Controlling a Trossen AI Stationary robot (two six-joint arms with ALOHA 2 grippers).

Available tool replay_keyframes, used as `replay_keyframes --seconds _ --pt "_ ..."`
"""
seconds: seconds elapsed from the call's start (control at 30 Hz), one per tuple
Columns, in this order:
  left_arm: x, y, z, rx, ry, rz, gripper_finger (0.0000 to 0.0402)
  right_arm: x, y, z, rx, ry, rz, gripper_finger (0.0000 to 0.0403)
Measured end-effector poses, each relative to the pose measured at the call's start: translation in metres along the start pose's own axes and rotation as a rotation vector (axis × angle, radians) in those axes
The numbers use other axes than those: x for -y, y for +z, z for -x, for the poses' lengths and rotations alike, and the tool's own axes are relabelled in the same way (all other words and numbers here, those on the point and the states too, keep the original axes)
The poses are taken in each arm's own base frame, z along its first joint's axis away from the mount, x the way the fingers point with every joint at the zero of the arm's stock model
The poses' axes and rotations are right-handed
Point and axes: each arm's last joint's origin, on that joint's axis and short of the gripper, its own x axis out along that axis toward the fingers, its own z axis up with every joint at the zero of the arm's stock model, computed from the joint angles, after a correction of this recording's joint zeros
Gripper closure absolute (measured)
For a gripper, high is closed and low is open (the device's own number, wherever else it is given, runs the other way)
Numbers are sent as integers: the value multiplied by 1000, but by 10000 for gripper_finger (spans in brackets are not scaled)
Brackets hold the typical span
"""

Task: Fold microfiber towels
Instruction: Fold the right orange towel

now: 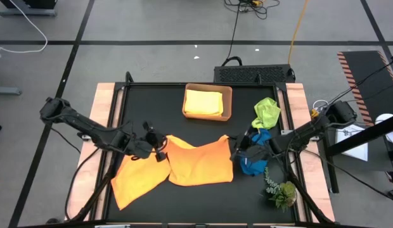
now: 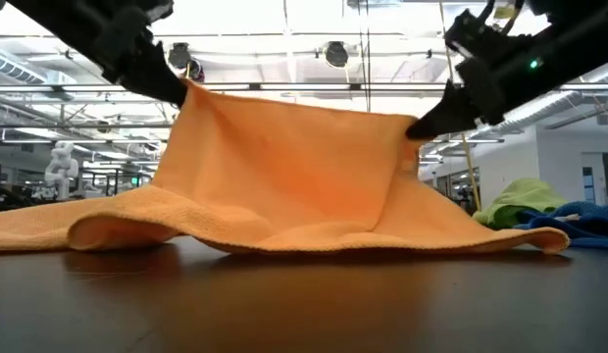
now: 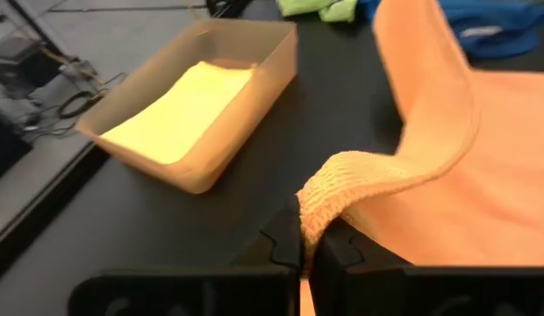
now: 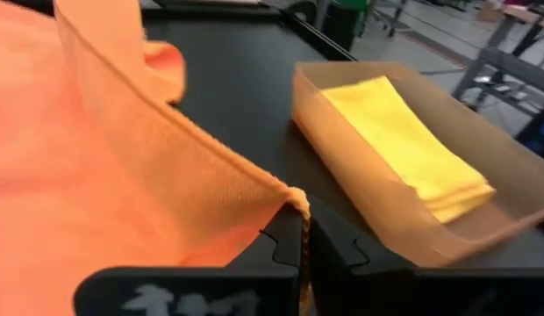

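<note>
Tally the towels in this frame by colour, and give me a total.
Orange towel: 1, lifted by both hands, part of it flat
Yellow towel: 1, folded in the tray
Lime green towel: 1
Blue towel: 1
Total: 4 towels

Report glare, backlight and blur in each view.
Low view: bright ceiling lights backlight the orange towel; grippers dark silhouettes. Right wrist view: tray and far background soft. Left wrist view: near towel edge blurred. High view: evenly lit.
</note>
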Motion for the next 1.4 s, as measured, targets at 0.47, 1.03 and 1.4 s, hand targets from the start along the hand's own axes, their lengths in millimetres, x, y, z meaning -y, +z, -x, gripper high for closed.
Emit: replay_keyframes --seconds 0.47,1.03,1.4 --pt "-32 -13 -16 -199 144 36 397 19 -4 -8 -90 -66 31 403" --pt "-14 21 -16 59 -241 40 397 31 26 26 53 33 -34 403" --pt "37 85 66 323 -603 131 397 9 52 76 293 520 -88 403"
